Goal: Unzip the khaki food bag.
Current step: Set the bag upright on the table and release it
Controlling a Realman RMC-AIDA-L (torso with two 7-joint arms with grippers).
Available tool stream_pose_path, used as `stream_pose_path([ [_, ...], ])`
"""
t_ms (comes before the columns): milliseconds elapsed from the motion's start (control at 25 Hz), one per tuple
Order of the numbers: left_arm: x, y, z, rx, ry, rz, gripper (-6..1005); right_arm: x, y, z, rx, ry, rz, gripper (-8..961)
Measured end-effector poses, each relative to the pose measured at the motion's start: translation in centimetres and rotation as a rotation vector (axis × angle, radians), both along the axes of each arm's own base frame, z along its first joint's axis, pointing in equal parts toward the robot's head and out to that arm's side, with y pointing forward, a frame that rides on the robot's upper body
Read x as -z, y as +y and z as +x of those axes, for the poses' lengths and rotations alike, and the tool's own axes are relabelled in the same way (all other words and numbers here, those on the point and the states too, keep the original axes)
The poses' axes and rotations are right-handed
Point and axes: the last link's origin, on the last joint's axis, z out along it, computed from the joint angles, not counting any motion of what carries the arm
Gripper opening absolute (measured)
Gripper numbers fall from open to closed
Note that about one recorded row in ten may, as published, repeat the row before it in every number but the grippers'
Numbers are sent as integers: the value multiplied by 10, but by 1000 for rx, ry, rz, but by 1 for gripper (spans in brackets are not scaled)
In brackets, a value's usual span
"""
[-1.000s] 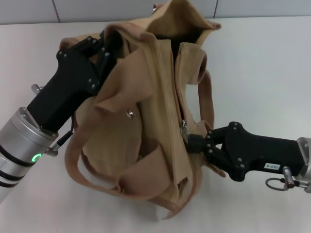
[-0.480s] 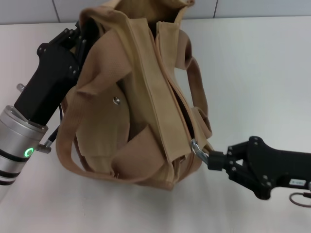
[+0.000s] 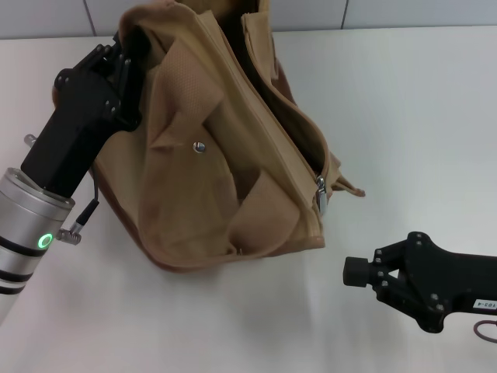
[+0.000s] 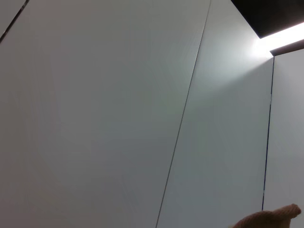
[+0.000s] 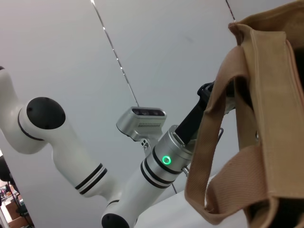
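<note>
**Bag Open Along Its Top, Pull at the Near End**

Head view showed one white desk, and on it, toward the far left corner, one khaki food bag, slumped on its side with its top turned toward the right edge. A dark gap ran along the zipper line from the far end down to the single silver zipper pull, which hung at the bag's near end. As a judgement, the unzipping looked essentially finished: the slider seemed to sit at the end of its track, and only letting go of the bag and withdrawing the arms appeared to be left.

Two arms were present. The left gripper was at the bag's far left corner, its fingers tucked into the cloth there and seemingly pinching the fabric to steady it. The right gripper hovered above the desk near the front edge, just beside the bag but clear of it and of the pull, fingers drawn together on nothing.

One small snap showed on the bag's side panel.
</note>
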Motion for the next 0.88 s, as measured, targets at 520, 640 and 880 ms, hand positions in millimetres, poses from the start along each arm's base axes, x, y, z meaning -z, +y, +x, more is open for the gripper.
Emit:
stream_pose_path([
  [520,0,-2,-2,-6,-4,-6,59,-8,5,35,126,-121,301,95],
  [640,0,-2,-1,-4,-4,-8,59,-5,2,42,143,-129,441,185],
  [880,1,-1,0,-1,-9,-16,58,2,3,42,151,-122,564,418],
])
